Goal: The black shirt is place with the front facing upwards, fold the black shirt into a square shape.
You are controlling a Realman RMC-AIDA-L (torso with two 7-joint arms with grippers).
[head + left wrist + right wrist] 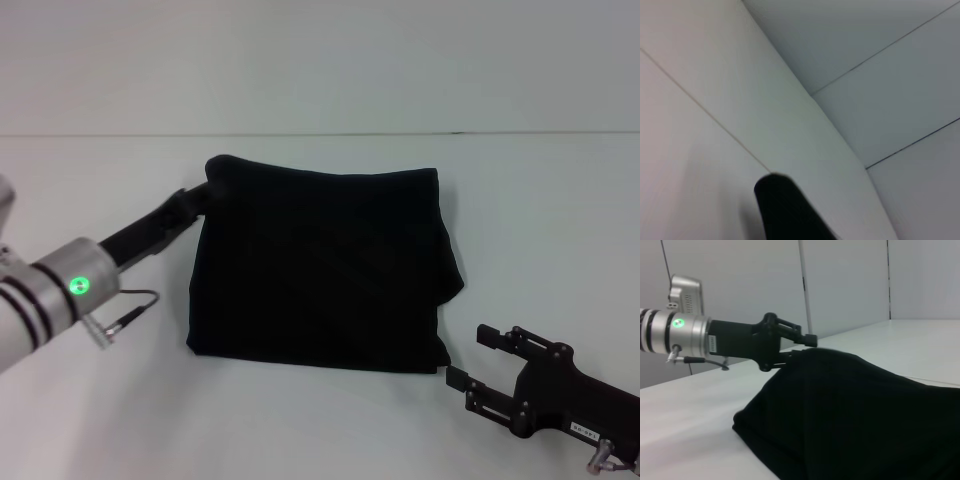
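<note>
Jaws of the left gripper (203, 197) are opening at the far left corner of the black shirt (320, 270), letting it go. Right gripper (478, 365) sits w/ jaws apart, empty, near the shirt's near right corner. Shirt lies mid white surface (320, 420), already a rough rectangle. Risk – dragging the corner could skew layers or undo the fold. Lettering, neck label hidden; left jaws half buried in cloth.

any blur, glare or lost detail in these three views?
Head view: even light, no glare, but the black shirt shows almost no fold detail. Left wrist view: soft, a dark blurred shape close up. Right wrist view: left gripper sharp at the shirt's raised corner.
</note>
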